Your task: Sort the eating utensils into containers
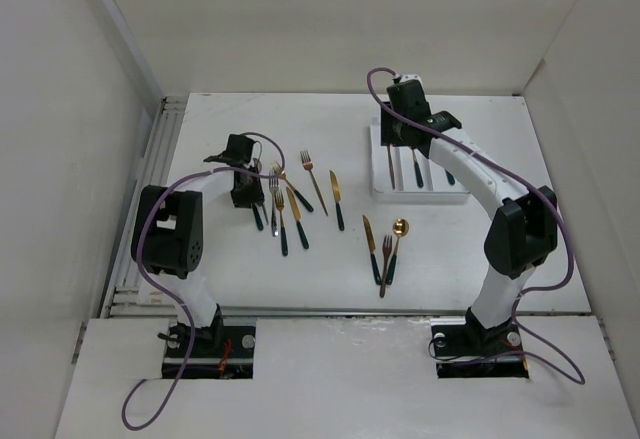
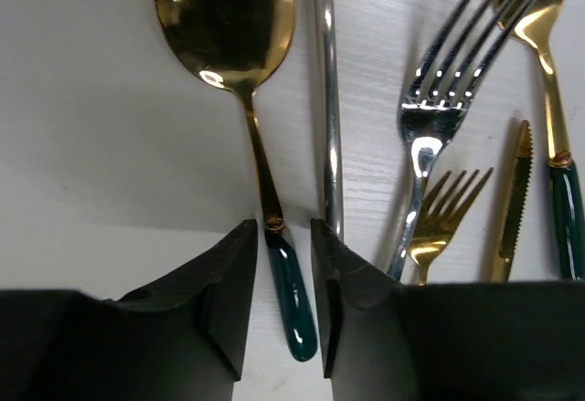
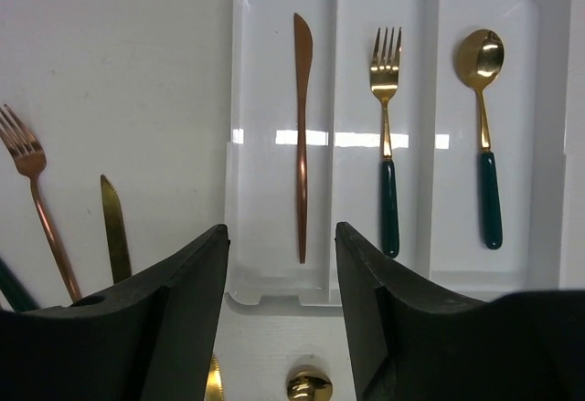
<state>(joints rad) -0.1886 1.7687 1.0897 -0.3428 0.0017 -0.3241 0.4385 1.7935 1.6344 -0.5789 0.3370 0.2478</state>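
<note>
My left gripper (image 1: 247, 197) (image 2: 281, 232) is low over the left cluster of utensils (image 1: 285, 209). Its jaws are narrowly open on either side of the dark green handle (image 2: 291, 300) of a gold spoon (image 2: 228, 26) that lies on the table. A small gap shows beside the handle. My right gripper (image 1: 395, 129) (image 3: 281, 237) is open and empty above the far end of the white tray (image 1: 378, 191) (image 3: 274, 293). The tray holds a copper knife (image 3: 302, 136) in its left compartment, a gold fork (image 3: 388, 145) in the middle one and a gold spoon (image 3: 484, 136) in the right one.
Beside the left jaws lie a silver handle (image 2: 326, 100), a silver fork (image 2: 430, 118), a gold fork (image 2: 439, 227), a gold knife (image 2: 512, 209) and a green-handled fork (image 2: 558, 145). A copper fork (image 1: 313, 181) and a knife (image 1: 337, 199) lie mid-table. Three more utensils (image 1: 385, 249) lie near the front.
</note>
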